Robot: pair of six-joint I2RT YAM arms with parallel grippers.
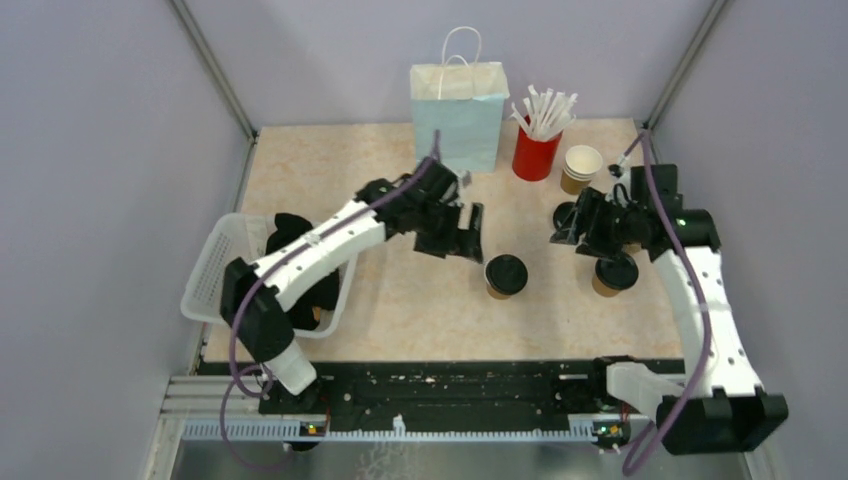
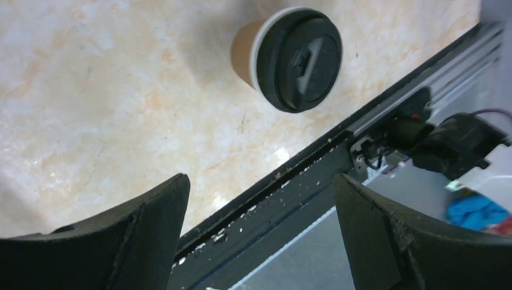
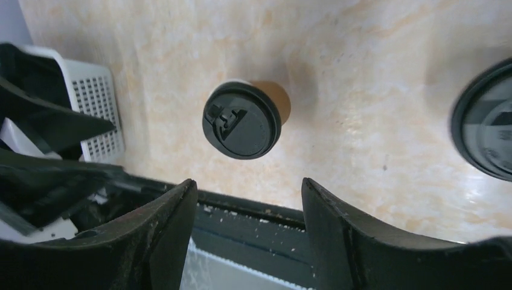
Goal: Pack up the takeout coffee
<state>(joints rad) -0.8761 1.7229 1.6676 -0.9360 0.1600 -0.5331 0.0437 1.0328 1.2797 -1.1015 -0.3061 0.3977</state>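
A lidded kraft coffee cup (image 1: 505, 276) stands upright mid-table, also seen in the left wrist view (image 2: 296, 57) and the right wrist view (image 3: 244, 118). A second lidded coffee cup (image 1: 614, 273) stands to its right, under the right arm; its lid (image 3: 486, 127) shows at the frame's edge. The pale blue paper bag (image 1: 458, 115) stands upright at the back. My left gripper (image 1: 462, 240) (image 2: 259, 187) hovers open and empty just left of the middle cup. My right gripper (image 1: 560, 225) (image 3: 247, 187) hovers open and empty to that cup's upper right.
A red cup of white straws (image 1: 537, 150) and a stack of open kraft cups (image 1: 581, 167) stand right of the bag. A white mesh basket (image 1: 215, 270) (image 3: 96, 115) holding a black cloth sits at the left. The black base rail (image 1: 450, 385) runs along the near edge.
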